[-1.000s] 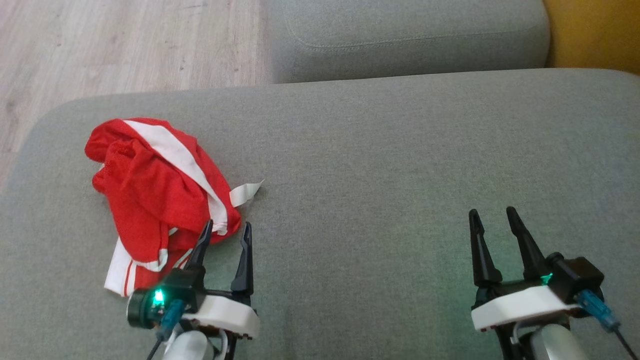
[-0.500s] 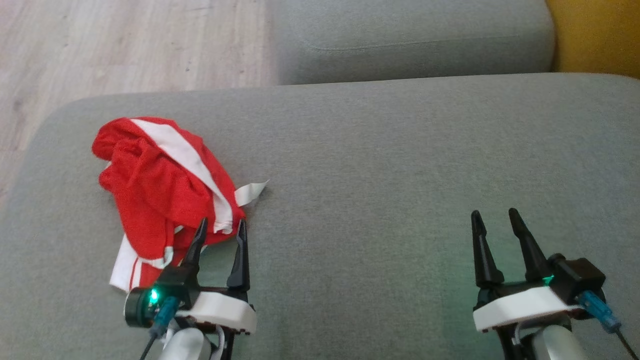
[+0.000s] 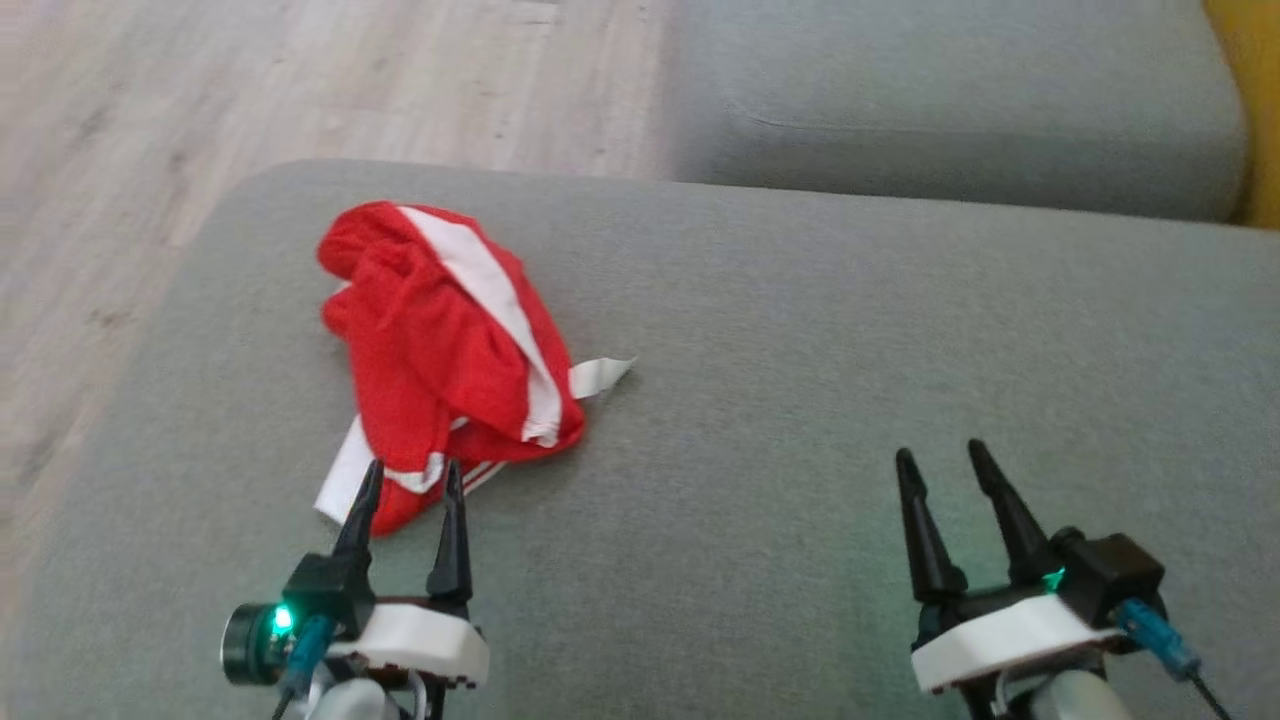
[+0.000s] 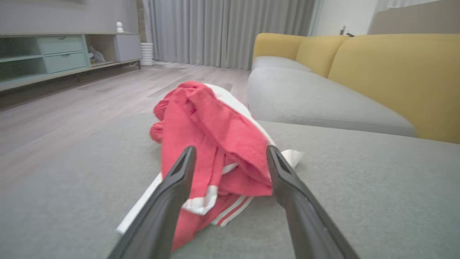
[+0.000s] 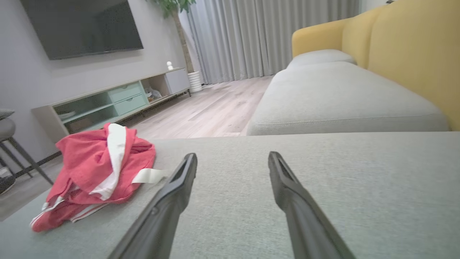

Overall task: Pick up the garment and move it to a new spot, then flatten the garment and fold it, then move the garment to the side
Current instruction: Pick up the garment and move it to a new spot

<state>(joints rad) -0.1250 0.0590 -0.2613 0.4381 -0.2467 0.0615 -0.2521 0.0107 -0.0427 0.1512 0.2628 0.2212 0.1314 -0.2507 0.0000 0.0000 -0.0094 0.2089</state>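
The garment (image 3: 440, 340) is a crumpled red cloth with white stripes, lying in a heap on the left part of the grey sofa cushion (image 3: 800, 420). My left gripper (image 3: 412, 478) stands open just in front of its near edge, fingertips at the hem and nothing between them. In the left wrist view the garment (image 4: 212, 144) fills the gap beyond my left gripper (image 4: 230, 153). Far to the right, my right gripper (image 3: 938, 458) is open over bare cushion. Its wrist view shows the garment (image 5: 97, 169) off to the left of the right gripper (image 5: 231, 156).
A second grey cushion (image 3: 950, 100) lies behind, with a yellow backrest (image 5: 413, 54) at the right. Wooden floor (image 3: 200, 100) runs beyond the cushion's left and far edges. A low TV cabinet (image 5: 115, 100) stands across the room.
The head camera has swung left, so the whole picture shifted right. My left gripper has come to point straight at the garment's near hem instead of its right edge. Both grippers stay open.
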